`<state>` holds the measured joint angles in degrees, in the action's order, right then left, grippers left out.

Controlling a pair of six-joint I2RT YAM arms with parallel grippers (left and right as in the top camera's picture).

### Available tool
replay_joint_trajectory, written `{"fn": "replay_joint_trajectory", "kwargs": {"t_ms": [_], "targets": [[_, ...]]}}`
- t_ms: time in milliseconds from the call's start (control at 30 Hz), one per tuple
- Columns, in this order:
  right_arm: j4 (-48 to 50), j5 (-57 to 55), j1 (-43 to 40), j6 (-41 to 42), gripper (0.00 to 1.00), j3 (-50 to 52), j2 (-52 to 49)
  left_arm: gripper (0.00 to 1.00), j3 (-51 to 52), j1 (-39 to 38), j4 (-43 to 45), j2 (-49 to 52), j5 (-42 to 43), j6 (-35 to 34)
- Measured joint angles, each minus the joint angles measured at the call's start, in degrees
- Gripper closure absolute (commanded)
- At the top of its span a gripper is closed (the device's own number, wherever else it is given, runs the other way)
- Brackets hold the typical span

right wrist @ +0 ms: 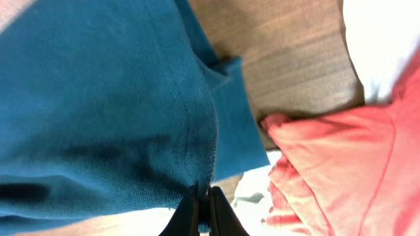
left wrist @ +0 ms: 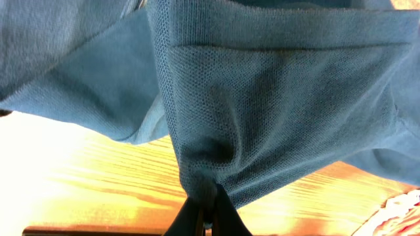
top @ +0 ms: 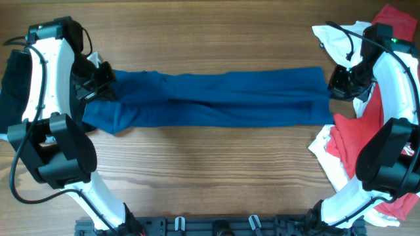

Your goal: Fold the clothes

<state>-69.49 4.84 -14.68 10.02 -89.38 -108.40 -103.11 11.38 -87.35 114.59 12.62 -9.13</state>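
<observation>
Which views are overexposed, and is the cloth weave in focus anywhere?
Left wrist: the wooden table glares almost white, while the blue garment weave is sharp. Right wrist: the white cloth is blown out. Overhead: even light, no glare.

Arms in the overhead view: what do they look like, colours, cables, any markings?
Both the left arm and right arm have white shells with bulky black joint housings. Thin black cables loop alongside each. A small green light shows on the right arm. The left gripper and right gripper are black; no lettering is readable.
</observation>
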Motion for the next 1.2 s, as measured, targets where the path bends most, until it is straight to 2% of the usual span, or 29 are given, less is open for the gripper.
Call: {"fn": "replay_joint_trajectory", "kwargs": {"t_ms": [67, 100, 133, 200, 300, 367, 533, 800, 1033, 1200], "targets": [[-1.7, -1.0, 0.0, 0.0, 0.92, 0.0, 0.0, 0.93, 0.0, 0.0, -1.4, 0.0, 0.0, 0.0], [-2.3, -1.3, 0.0, 0.0, 0.66, 0.0, 0.0, 0.92, 0.0, 0.0, -2.0, 0.0, 0.0, 0.0], [-2.8, -1.6, 0.0, -0.3, 0.54, 0.0, 0.0, 0.83, 0.0, 0.0, -2.7, 0.0, 0.0, -0.1], [-3.3, -2.1, 0.0, -1.1, 0.52, 0.0, 0.0, 0.79, 0.0, 0.0, -4.1, -0.1, -0.2, -0.4], [-3.3, -2.5, 0.0, -2.3, 0.34, 0.0, 0.0, 0.76, 0.0, 0.0, -6.8, -0.1, -0.6, -0.2], [-3.3, -2.6, 0.0, -3.7, 0.28, 0.0, 0.0, 0.76, 0.0, 0.0, -7.9, -0.1, -0.7, -0.2], [-1.9, -2.5, -0.1, -7.5, 0.25, 0.0, 0.0, 0.75, 0.0, -0.8, -6.3, -0.1, -0.8, -0.2], [4.1, 3.4, -2.3, -18.8, 0.24, 0.0, -0.9, 0.71, 0.0, -6.9, -2.9, -0.1, -0.7, -0.2], [6.9, 4.2, -2.3, -20.8, 0.24, 0.1, -8.0, 0.61, 0.0, -6.9, 0.3, -0.1, -0.6, -0.2], [8.1, 6.7, -2.3, -20.9, 0.23, 0.1, -11.7, 0.60, 0.0, -6.9, 3.8, -0.1, -0.6, -0.4]]}}
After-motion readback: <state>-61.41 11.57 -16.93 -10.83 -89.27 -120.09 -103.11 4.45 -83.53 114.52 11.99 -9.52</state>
